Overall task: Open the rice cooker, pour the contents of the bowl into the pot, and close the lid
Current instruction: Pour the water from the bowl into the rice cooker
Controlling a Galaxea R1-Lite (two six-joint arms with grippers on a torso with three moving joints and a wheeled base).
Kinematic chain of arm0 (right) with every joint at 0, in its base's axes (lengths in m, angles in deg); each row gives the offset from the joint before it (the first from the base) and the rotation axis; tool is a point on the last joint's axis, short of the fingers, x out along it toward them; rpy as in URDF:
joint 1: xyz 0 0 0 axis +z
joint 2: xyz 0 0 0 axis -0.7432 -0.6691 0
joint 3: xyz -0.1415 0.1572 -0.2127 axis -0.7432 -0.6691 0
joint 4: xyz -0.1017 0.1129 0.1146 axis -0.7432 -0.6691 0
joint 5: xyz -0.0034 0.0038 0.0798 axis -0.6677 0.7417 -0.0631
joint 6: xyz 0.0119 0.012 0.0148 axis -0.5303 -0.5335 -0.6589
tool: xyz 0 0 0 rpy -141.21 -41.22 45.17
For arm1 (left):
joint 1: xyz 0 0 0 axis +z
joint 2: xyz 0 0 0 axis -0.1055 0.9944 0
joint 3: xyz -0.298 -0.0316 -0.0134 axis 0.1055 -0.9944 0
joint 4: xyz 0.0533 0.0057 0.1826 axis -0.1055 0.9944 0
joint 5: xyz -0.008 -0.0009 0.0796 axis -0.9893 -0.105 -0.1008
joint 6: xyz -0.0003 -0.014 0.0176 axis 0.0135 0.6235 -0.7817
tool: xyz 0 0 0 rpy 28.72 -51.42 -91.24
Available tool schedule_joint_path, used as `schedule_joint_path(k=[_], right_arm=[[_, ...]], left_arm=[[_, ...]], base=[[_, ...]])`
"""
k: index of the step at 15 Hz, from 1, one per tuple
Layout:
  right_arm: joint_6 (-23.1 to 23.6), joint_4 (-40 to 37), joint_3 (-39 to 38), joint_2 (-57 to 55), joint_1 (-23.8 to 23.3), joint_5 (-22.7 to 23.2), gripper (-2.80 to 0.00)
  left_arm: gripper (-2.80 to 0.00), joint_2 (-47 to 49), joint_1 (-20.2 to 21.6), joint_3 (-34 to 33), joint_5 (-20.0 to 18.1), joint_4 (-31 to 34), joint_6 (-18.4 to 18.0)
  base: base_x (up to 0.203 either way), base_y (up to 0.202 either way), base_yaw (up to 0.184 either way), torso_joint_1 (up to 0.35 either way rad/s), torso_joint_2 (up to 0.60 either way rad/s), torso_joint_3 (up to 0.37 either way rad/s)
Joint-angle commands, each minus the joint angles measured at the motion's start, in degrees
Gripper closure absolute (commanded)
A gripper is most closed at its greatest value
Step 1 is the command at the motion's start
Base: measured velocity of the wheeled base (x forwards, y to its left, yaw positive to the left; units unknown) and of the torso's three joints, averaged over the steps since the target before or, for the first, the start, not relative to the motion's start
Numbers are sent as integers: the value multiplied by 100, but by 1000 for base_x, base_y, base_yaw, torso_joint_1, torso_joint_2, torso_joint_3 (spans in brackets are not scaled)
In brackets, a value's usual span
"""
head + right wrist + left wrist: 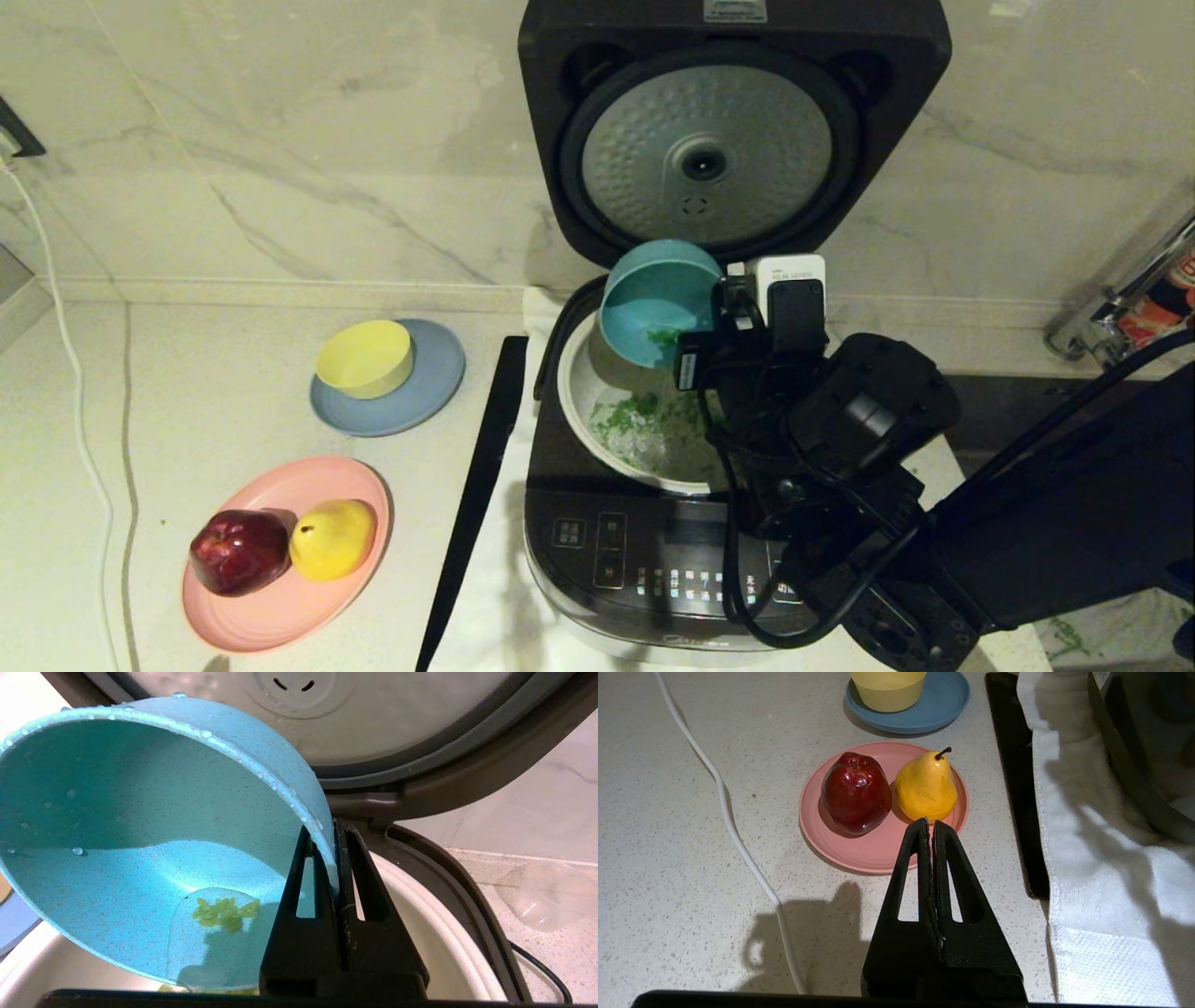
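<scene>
The dark grey rice cooker [653,560] stands open, its lid [733,131] upright with the dimpled silver disc facing me. My right gripper [327,830] is shut on the rim of the teal bowl [658,299], which is tipped steeply over the white pot [583,401]. Green chopped bits [644,420] lie in water inside the pot. A small clump of green bits [224,912] still clings to the bowl's bottom in a film of water. My left gripper [930,823] is shut and empty, hovering over the counter near the pink plate.
A pink plate [280,597] holds a red apple [238,551] and a yellow pear [334,539]. A yellow bowl [364,357] sits on a grey-blue plate [439,373]. A white towel [1087,858] lies under the cooker beside a black strip [476,485]. A white cable [733,830] crosses the counter.
</scene>
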Motion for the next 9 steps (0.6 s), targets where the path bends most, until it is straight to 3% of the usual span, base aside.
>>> schedule_joint_path(k=[1,9], right_arm=[[29,45,27,92,-11,-18,0],[-133,45,-134,122,-165,-17,0]], left_arm=[[0,-13,-2,-53,0,-4,3],[0,-13,-2,-53,0,4,-3]], base=[[0,0,0,0,0,0],[0,0,0,0,0,0]])
